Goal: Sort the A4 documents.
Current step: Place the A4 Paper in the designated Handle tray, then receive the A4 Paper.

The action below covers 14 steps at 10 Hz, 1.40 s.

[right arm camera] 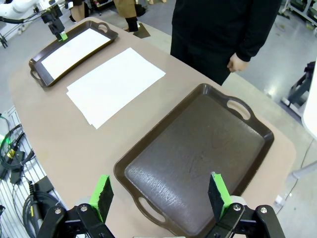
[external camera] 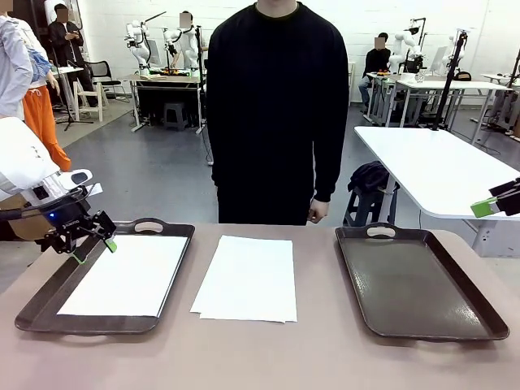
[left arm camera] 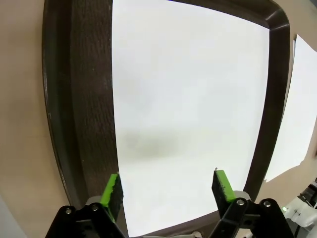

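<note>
Item count, by kind
Trays: 2, left tray (external camera: 81, 325) at 9 o'clock and right tray (external camera: 414, 284) at 3 o'clock. Paper: 1 sheet (external camera: 126, 275) in the left tray, plus 1 loose pile (external camera: 246, 278) at centre, at least 2 sheets by the offset edges, exact number can't tell. Grippers: 2, left gripper (left arm camera: 167, 187) at 9 o'clock, right gripper (right arm camera: 159, 188) at 3 o'clock. 1 person (external camera: 276, 114) at 12 o'clock of 1 table (external camera: 268, 357).
</note>
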Available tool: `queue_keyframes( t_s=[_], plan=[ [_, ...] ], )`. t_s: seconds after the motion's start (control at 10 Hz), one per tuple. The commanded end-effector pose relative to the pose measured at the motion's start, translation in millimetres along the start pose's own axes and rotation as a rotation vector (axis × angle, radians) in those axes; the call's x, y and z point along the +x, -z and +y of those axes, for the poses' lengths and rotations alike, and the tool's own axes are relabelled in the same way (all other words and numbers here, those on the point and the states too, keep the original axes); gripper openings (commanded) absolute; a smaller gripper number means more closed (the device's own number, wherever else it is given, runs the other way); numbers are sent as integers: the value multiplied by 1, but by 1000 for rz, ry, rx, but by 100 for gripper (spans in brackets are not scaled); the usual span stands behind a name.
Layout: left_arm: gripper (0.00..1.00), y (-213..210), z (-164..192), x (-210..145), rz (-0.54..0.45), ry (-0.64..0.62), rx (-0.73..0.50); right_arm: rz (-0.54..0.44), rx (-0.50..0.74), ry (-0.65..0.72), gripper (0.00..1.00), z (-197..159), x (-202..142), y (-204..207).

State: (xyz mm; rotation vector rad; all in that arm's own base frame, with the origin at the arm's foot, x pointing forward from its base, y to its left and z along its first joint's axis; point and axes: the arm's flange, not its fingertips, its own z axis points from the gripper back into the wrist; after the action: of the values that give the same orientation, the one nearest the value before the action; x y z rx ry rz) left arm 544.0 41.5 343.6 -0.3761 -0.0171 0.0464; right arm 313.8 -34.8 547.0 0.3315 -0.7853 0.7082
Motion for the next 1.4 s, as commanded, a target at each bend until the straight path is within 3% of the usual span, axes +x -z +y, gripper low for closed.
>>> queue_keyframes(
  t_s=[0.0,0.1,0.2,1.3],
  plan=[
    [100,-4,-6,-2,-37,-31,10,-1,9,-1,100,0,0,2],
    [100,-6,-9,-5,-51,-86,16,-1,9,-1,100,0,0,2],
    [100,-1,-1,1,-8,0,0,-1,9,-1,100,0,0,2],
    [100,-1,-1,1,-8,0,0,-1,9,-1,100,0,0,2]
  ],
)
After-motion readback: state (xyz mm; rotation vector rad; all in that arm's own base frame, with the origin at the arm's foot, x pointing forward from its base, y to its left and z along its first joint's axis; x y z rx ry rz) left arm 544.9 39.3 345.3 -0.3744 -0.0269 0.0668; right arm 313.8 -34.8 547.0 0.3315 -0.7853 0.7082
